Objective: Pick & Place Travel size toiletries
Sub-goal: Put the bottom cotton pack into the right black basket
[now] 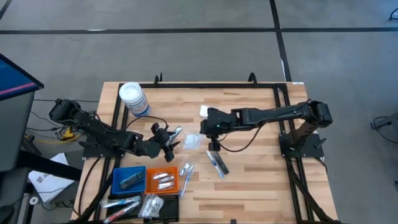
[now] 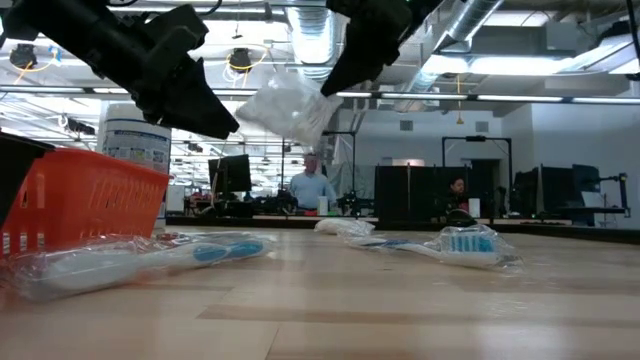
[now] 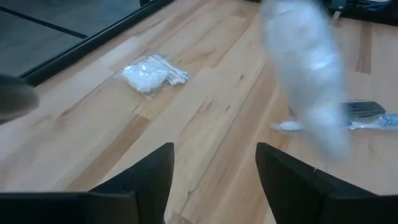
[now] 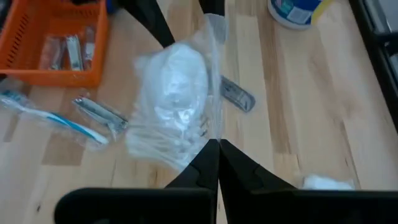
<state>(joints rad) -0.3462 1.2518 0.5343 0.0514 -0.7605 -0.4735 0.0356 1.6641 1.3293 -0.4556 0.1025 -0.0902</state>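
Observation:
A clear-wrapped packet of white cotton swabs [image 4: 171, 93] hangs in the air above mid-table, with my right gripper [image 4: 217, 144] shut on it. In the high view the packet [image 1: 191, 142] lies between my right gripper [image 1: 202, 132] and my left gripper [image 1: 174, 142]. My left gripper [image 3: 214, 168] is open, its fingers short of the blurred packet [image 3: 305, 74] and apart from it. A second white packet [image 3: 149, 74] lies flat on the wood farther off. My right gripper pinches the clear wrapper's edge [image 4: 214, 132] between its two fingers, slanting down from the table's right side. The packet hangs from the fingertips, lifted clear of the table [image 2: 285, 105], its white filling away from the fingers.
A white-lidded jar [image 1: 132, 98] stands at the far left. Blue [image 1: 129, 178], orange [image 1: 161, 182] and black [image 1: 163, 208] trays sit at the near left. A wrapped toothbrush [image 1: 217, 163] and slim silvery items [image 1: 186, 169] lie near mid-table. The table's right half is bare wood.

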